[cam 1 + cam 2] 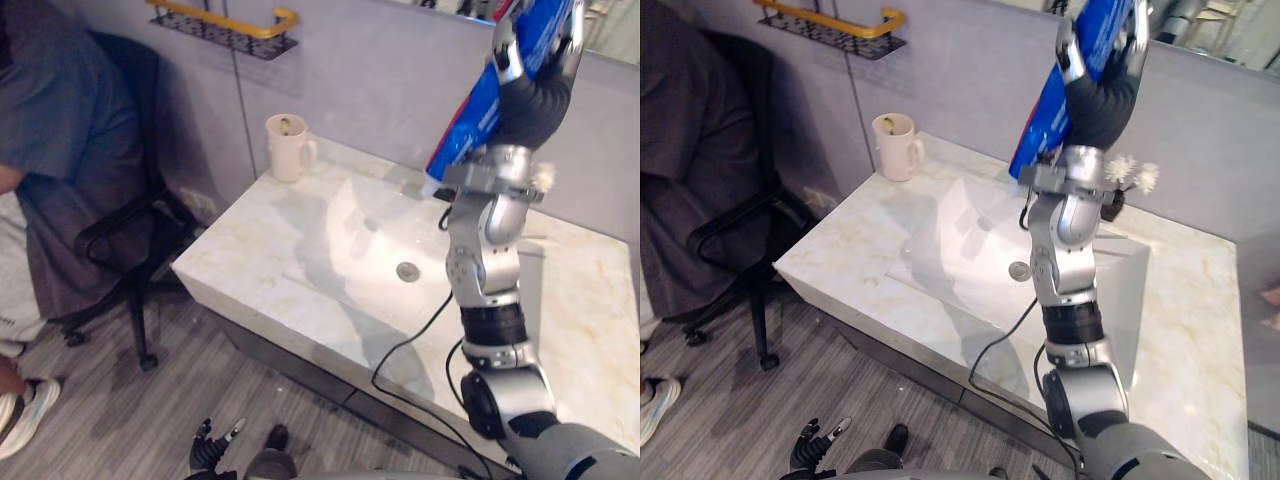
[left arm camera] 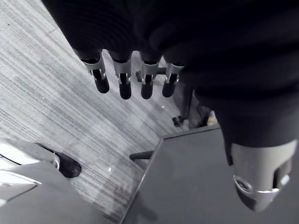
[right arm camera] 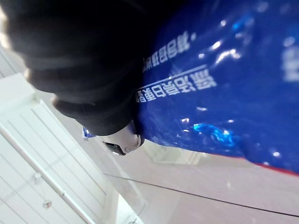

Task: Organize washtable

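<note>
Blue refill pouch point(image 1: 478, 112) is gripped in the raised right hand point(image 1: 532, 100), fingers curled round it, high above the marble washtable point(image 1: 270, 265); a cream mug point(image 1: 287, 148) stands well to its left; left hand point(image 2: 122, 80) hangs low, fingers straight

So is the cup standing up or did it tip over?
Standing up. The cup sits upright on the washtable's back corner, open mouth facing up, handle sticking sideways.

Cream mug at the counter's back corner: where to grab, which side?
I'd wrap the mug round its body from the front left: it stands upright, handle jutting toward the basin, wall close behind. Left hand hangs open; right hand holds the blue tube.
</note>
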Robot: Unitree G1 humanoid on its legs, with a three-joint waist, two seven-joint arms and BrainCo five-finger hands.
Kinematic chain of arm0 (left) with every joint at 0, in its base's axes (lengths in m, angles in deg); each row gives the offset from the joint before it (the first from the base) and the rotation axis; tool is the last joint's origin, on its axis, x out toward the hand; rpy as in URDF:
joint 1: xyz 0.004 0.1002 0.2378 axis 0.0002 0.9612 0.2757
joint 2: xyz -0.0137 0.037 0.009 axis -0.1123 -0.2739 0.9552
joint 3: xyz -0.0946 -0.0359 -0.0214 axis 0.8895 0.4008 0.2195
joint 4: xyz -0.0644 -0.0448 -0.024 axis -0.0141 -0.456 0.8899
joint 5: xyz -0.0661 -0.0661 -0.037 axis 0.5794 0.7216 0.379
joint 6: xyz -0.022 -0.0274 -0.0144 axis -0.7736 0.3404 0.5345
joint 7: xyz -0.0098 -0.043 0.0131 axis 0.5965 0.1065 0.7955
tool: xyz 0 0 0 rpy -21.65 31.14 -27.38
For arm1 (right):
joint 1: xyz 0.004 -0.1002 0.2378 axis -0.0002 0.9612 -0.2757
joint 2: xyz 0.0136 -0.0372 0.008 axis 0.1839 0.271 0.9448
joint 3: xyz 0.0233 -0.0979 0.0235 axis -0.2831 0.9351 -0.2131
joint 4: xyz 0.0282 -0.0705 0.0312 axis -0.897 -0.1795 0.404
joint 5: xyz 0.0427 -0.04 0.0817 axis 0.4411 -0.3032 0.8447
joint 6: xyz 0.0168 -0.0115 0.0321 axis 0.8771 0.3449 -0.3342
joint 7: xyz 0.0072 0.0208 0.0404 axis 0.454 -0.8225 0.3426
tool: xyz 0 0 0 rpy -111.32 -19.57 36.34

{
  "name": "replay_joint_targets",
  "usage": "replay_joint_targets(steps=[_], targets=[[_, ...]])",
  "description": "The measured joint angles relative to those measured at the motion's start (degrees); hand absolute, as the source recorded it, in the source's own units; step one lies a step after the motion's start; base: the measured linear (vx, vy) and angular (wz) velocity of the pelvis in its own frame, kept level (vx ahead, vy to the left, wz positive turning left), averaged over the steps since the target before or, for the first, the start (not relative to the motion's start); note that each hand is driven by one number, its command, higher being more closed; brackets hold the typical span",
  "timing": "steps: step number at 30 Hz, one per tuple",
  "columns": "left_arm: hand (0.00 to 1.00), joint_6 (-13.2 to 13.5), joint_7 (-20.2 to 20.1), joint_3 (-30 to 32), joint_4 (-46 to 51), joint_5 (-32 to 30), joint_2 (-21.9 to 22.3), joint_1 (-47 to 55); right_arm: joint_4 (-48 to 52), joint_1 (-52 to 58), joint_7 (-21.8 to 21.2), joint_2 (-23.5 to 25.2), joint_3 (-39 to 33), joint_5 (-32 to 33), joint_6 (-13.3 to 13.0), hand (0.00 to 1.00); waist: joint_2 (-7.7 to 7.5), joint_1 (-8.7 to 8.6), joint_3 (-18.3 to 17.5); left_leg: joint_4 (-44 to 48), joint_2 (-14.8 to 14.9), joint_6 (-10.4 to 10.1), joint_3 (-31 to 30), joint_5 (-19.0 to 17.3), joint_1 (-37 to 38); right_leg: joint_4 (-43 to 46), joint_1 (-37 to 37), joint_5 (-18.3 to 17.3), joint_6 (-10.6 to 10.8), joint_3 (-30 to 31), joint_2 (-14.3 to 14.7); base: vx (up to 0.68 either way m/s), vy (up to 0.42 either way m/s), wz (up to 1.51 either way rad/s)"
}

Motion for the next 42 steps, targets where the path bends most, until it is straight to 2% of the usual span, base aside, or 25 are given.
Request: replay_joint_targets(steps=[6, 8, 11, 13, 21, 23, 26, 29, 34, 37, 42], targets=[[0.00, 0.1, 0.0, -0.4, 0.0, 0.1, -0.5, -2.0, -9.3, -13.8, 5.1, -5.3, -0.1, -2.1, 1.2, 1.00, -0.51, 2.32, 4.3, 0.2, 0.1, -0.6, -2.9, 1.0, -3.2, 0.0, -1.5, 0.0, 0.0, -2.9, 0.1, 0.00, -0.020, 0.22], [0.00, 0.3, -0.1, -1.7, 0.1, 0.2, -1.3, -2.7, -11.2, -15.9, 5.9, -6.5, -0.1, -2.0, 1.5, 1.00, -0.67, 3.10, 5.0, 0.2, 0.1, -0.7, -3.4, 1.4, -4.6, 0.0, -2.6, 0.0, 0.0, -3.3, 0.2, -0.01, -0.017, 0.17], [0.00, 0.3, -0.1, -2.6, 0.0, 1.1, -1.6, -3.4, -15.4, -19.2, 7.9, -7.8, -0.1, -1.8, 1.9, 1.00, -0.72, 3.34, 6.7, 0.1, 0.1, -0.7, -4.7, 1.9, -5.8, 0.0, -3.2, 0.0, 0.0, -4.6, 0.2, 0.00, -0.022, 0.19], [0.00, 0.3, -0.1, -2.9, 0.0, 1.3, -1.6, -4.1, -17.1, -21.0, 8.6, -9.0, -0.3, -1.8, 2.5, 1.00, -0.64, 4.33, 8.0, 0.1, 0.0, -0.8, -5.0, 2.0, -6.1, 0.0, -3.3, 0.0, 0.0, -4.8, 0.2, 0.01, -0.008, 0.10], [0.00, 1.5, -1.1, -5.0, 0.0, 2.6, -2.5, -4.6, -23.1, -28.6, 11.2, -11.0, -0.1, -2.0, 3.7, 1.00, -0.16, 4.70, 9.8, 0.1, -0.1, -1.0, -6.5, 2.6, -8.7, 0.0, -5.0, 0.0, 0.0, -6.5, 0.2, 0.01, -0.010, 0.09], [0.00, 1.5, -1.1, -6.1, -0.1, 2.6, -2.8, -4.9, -23.5, -29.3, 12.0, -12.7, 0.2, -2.0, 3.8, 1.00, 0.43, 4.72, 10.3, 0.1, -0.3, -1.3, -7.5, 3.1, -9.5, 0.0, -5.2, 0.0, 0.0, -7.7, 0.3, 0.00, -0.008, 0.21], [0.00, 1.8, -1.1, -7.1, -0.8, 3.0, -2.7, -5.9, -23.7, -30.7, 13.1, -14.8, 1.5, -2.7, 4.0, 1.00, 1.45, 5.94, 11.8, 0.1, -0.3, -1.3, -7.9, 3.4, -10.2, 0.0, -5.7, 0.0, 0.0, -8.2, 0.3, -0.01, 0.002, 0.10], [0.00, 2.2, -1.1, -7.3, -1.2, 3.5, -2.7, -6.3, -25.9, -32.8, 13.9, -15.5, 2.3, -4.5, 4.2, 1.00, 1.81, 6.03, 12.5, 0.0, -0.5, -1.5, -9.1, 3.8, -11.5, 0.0, -6.4, 0.0, 0.0, -9.4, 0.5, 0.00, -0.002, 0.16], [0.00, 2.7, -1.1, -8.9, -1.2, 4.1, -3.5, -6.3, -28.2, -33.8, 14.3, -15.6, 5.4, -7.6, 6.1, 1.00, 1.81, 6.31, 12.9, 0.0, -1.0, -1.4, -10.0, 4.2, -12.5, 0.0, -6.9, 0.0, 0.0, -10.5, 0.1, 0.03, 0.002, 0.11], [0.00, 2.9, -1.2, -9.4, -1.6, 4.6, -3.6, -6.9, -28.7, -34.1, 14.6, -15.8, 5.9, -9.5, 6.3, 1.00, 1.95, 7.03, 13.7, 0.0, -1.1, -1.6, -10.4, 4.4, -13.0, 0.0, -7.2, -0.1, 0.1, -10.9, 0.2, 0.01, 0.006, 0.05], [0.00, 3.4, -1.1, -9.6, -2.0, 4.6, -3.6, -6.9, -30.8, -36.3, 18.4, -17.5, 6.8, -14.2, 8.6, 1.00, 2.02, 7.58, 13.7, 0.0, -1.6, -1.8, -12.1, 4.9, -14.6, 0.0, -7.9, -0.2, 0.3, -12.6, 0.2, 0.01, 0.006, 0.16]])
